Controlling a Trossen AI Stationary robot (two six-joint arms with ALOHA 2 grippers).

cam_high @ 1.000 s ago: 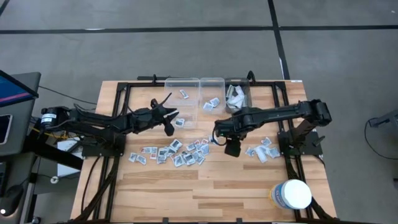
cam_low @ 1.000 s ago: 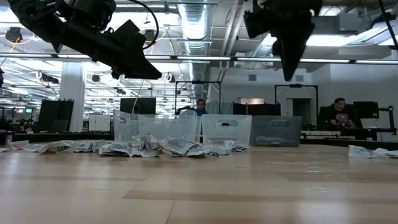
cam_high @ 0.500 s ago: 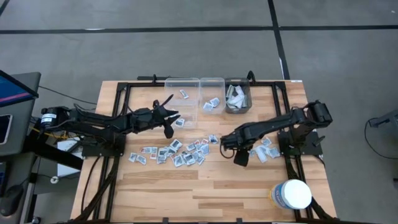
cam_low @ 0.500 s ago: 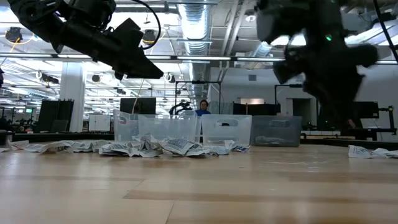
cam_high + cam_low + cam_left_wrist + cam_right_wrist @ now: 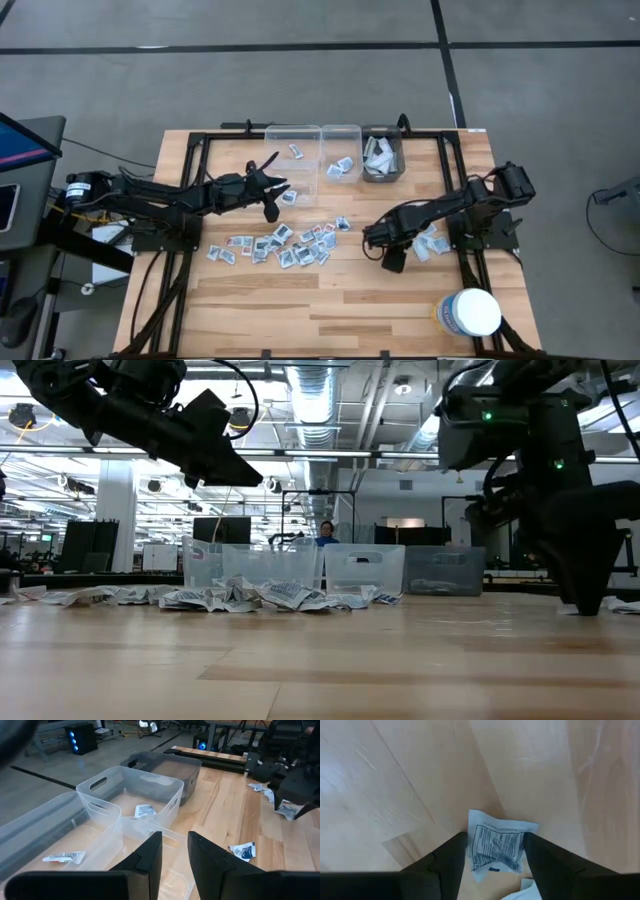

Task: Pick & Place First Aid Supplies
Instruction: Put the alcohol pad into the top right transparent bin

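Many small square first aid packets lie flat in a loose pile (image 5: 288, 245) mid-table, and a few more sit near the right arm (image 5: 428, 240). My right gripper (image 5: 392, 260) (image 5: 582, 605) is down at the table, pointing down and open. Its fingers stand on either side of one printed packet (image 5: 499, 842). My left gripper (image 5: 278, 188) (image 5: 174, 847) hovers high beside the clear bins, empty, with a narrow gap between its fingers. A few packets rest on the bottoms of two clear bins (image 5: 293, 150) (image 5: 342, 152). The grey bin (image 5: 382, 155) holds several. My right gripper (image 5: 496, 839) comes from above, pointing down, with one finger (image 5: 451, 857) on each side of a square packet lying flat on the wood. The packet's edges (image 5: 471, 840) reach the fingers' inner sides. Whether they touch, I cannot tell.
A big white round tub (image 5: 470, 312) stands near the table's near right corner. The three bins line the far edge. Black frame rails (image 5: 190, 190) run along both table sides. Bare wood lies at the near middle (image 5: 320, 310). People sit in the room beyond the table (image 5: 323, 532).
My right gripper has moved from beside the pile toward the table's right and near edge. It has come down from well above the table until its fingertips are at the wood, around a single packet. The left arm has kept still.
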